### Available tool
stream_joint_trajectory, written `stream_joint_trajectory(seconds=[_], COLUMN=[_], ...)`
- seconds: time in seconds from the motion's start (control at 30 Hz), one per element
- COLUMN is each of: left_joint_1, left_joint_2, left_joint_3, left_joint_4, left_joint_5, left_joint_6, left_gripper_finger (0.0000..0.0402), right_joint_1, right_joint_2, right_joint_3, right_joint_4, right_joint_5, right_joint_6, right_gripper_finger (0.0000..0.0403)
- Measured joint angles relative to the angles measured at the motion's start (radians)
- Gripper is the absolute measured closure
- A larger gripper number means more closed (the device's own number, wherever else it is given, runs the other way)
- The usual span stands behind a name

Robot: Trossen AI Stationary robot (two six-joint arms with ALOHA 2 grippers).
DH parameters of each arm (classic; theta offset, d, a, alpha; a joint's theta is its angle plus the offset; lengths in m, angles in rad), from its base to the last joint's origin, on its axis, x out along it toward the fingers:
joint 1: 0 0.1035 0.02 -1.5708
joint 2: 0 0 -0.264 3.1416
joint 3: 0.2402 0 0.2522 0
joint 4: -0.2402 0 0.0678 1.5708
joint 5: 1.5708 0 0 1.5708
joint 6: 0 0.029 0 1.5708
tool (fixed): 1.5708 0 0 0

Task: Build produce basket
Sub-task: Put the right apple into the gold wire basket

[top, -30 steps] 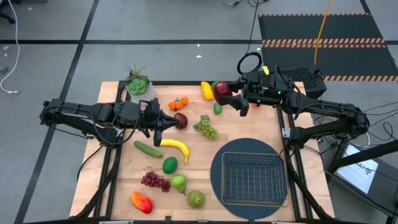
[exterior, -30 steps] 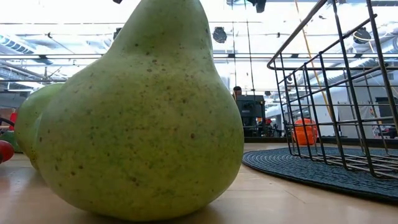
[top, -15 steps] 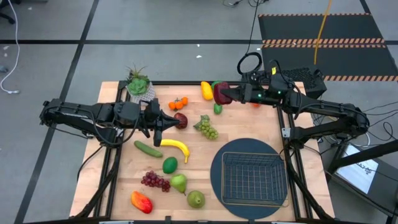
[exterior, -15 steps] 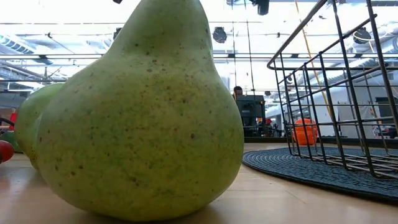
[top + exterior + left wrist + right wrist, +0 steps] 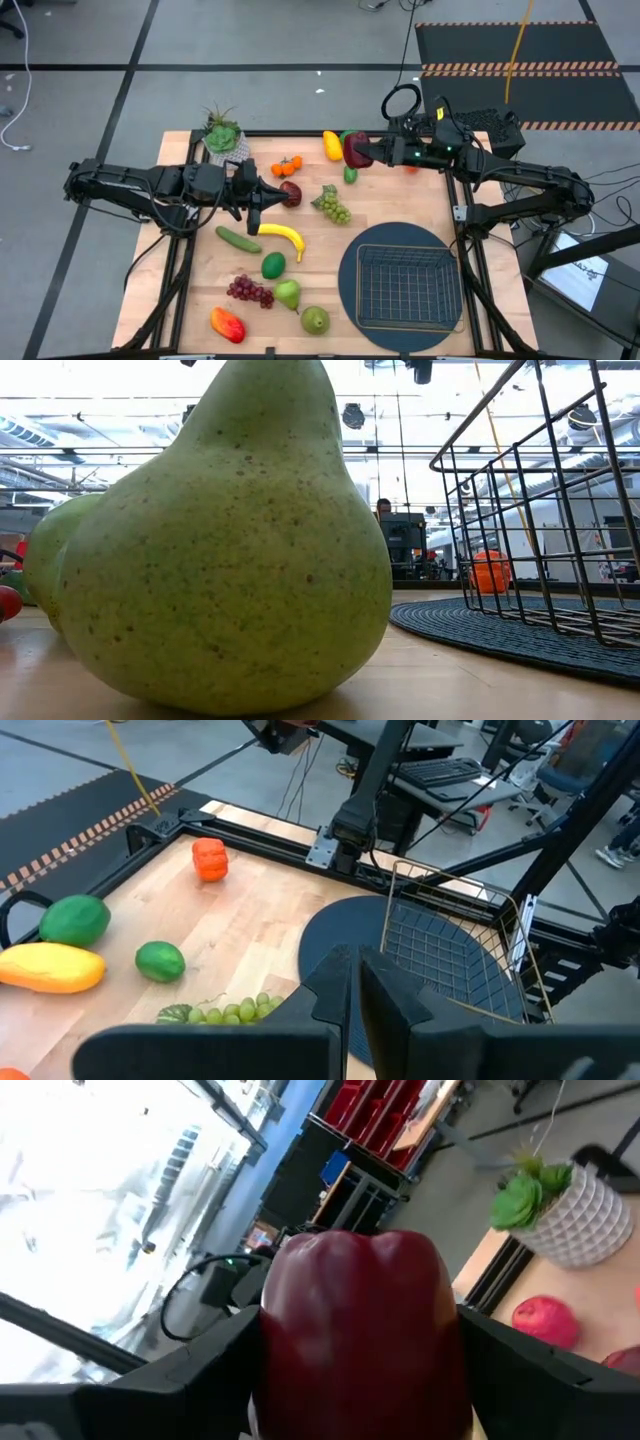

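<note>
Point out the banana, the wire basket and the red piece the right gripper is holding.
banana (image 5: 282, 235): high view, middle of its curve.
wire basket (image 5: 362, 298): high view, left rim.
dark red bell pepper (image 5: 360, 1330): right wrist view, centre of its face, clamped in the right gripper.

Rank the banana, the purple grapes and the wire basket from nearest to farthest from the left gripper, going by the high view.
From the left gripper:
1. Banana, just beside it, toward the table's middle.
2. Purple grapes, toward the front edge.
3. Wire basket, far across on the round mat on the right.

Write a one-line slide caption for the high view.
Right gripper holds a dark red bell pepper above the table's far edge; the wire basket on its round mat sits empty.
</note>
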Motion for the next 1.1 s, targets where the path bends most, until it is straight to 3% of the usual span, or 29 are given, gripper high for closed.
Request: stream_joint_trajectory(seconds=[0.57, 0.83, 1.1], left_joint_1=[0.0, 0.0, 0.0], left_joint_2=[0.0, 0.0, 0.0], left_joint_3=[0.0, 0.0, 0.0], left_joint_4=[0.0, 0.0, 0.0], left_joint_5=[0.018, 0.018, 0.018], left_joint_6=[0.002, 0.001, 0.0], left_gripper_finger=[0.0378, 0.0378, 0.0378], right_joint_1=[0.028, 0.042, 0.168], right_joint_2=[0.0, 0.0, -0.042], right_joint_3=[0.0, 0.0, 0.0], right_joint_4=[-0.001, -0.034, -0.142], right_joint_5=[-0.005, -0.083, -0.079], right_joint_6=[-0.595, -0.563, -0.467], right_gripper_finger=[0.011, 0.011, 0.011])
